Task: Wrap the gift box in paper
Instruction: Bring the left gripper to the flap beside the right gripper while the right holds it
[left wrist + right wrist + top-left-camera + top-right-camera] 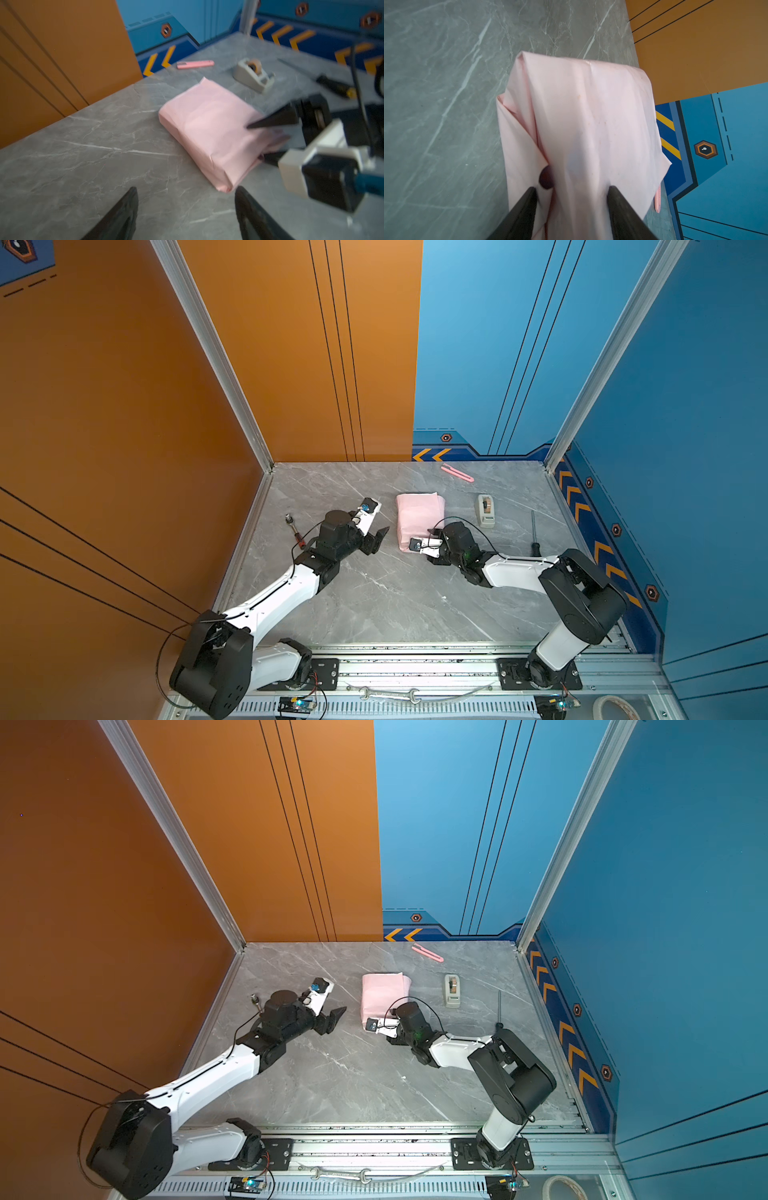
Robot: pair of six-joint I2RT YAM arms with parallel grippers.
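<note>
No lettering or numbers are legible anywhere. The only signs are orange chevron arrows [432, 455] on the dark-blue wall band [461, 449] and hexagonal badges on the walls.

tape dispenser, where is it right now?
In both top views the tape dispenser sits right of centre, between the pink paper parcel and the black screwdriver, with the pink cutter behind it.

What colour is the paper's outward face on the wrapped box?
The paper shows pale pink, clearest in the left wrist view.

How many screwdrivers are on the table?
1. A red-handled ratchet wrench lies near the left wall; a black-handled screwdriver lies right of the tape dispenser. Others may be hidden.
</note>
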